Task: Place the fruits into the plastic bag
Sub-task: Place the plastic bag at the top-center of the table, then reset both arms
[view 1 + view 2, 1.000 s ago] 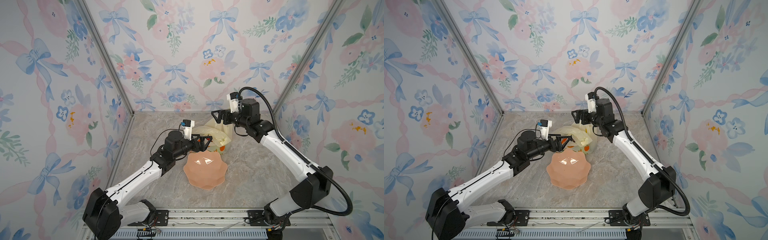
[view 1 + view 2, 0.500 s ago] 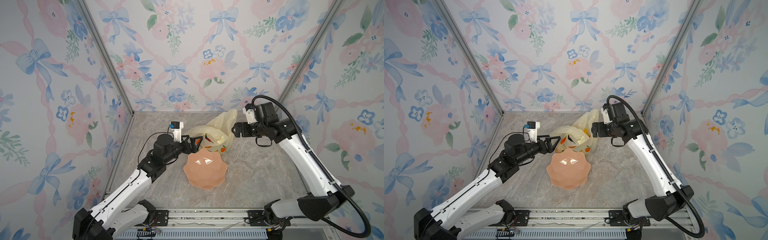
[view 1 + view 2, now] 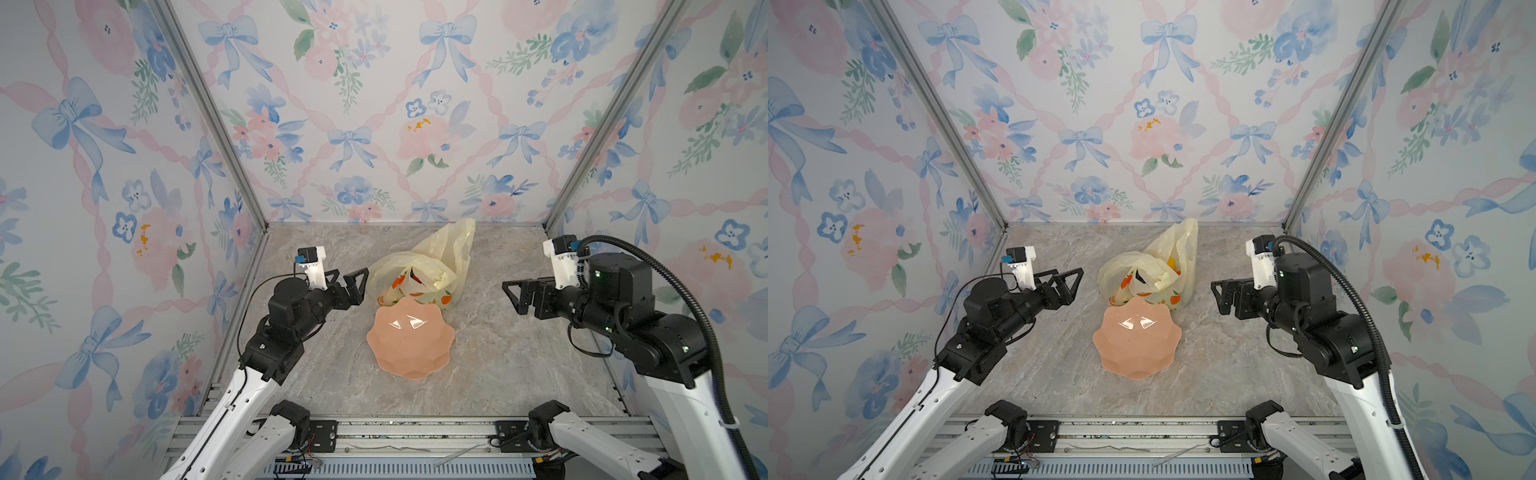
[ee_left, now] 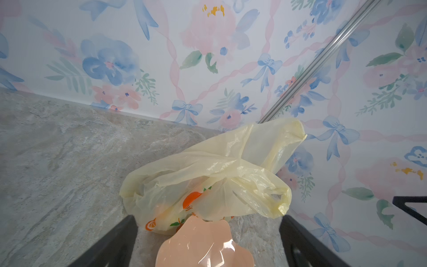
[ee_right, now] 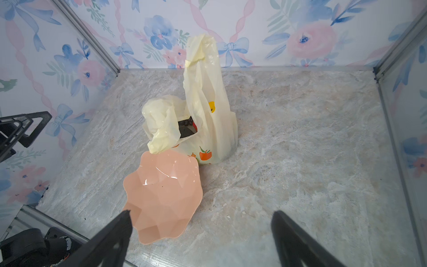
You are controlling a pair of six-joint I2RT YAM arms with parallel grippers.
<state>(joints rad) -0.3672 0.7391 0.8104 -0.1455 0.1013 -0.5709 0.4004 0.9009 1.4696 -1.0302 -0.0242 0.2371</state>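
Top views: L gripper (image 3: 356,286) and R gripper (image 3: 513,297) are both spread wide and hold nothing. L is near the bag (image 3: 440,257), R well apart, neither touching it. Bag sits toward the back of the table (image 3: 498,374), mouth slumped, one handle (image 3: 459,235) up. Bowl (image 3: 409,340) touches the bag's front and looks empty. Fruits (image 3: 417,277): a dark/red bit shows in the bag mouth. No loose fruit on the table.

L wrist: my jaws are wide w/ nothing btwn them. Bag (image 4: 208,175) is ahead, film hides most contents.

R wrist: jaws wide, empty. Dark fruit in the bag mouth, a yellow one thru the film. Bowl empty.

Progress, my guess: fruits all bagged, task approx done. Can't count what's inside. Nothing left that I can see.
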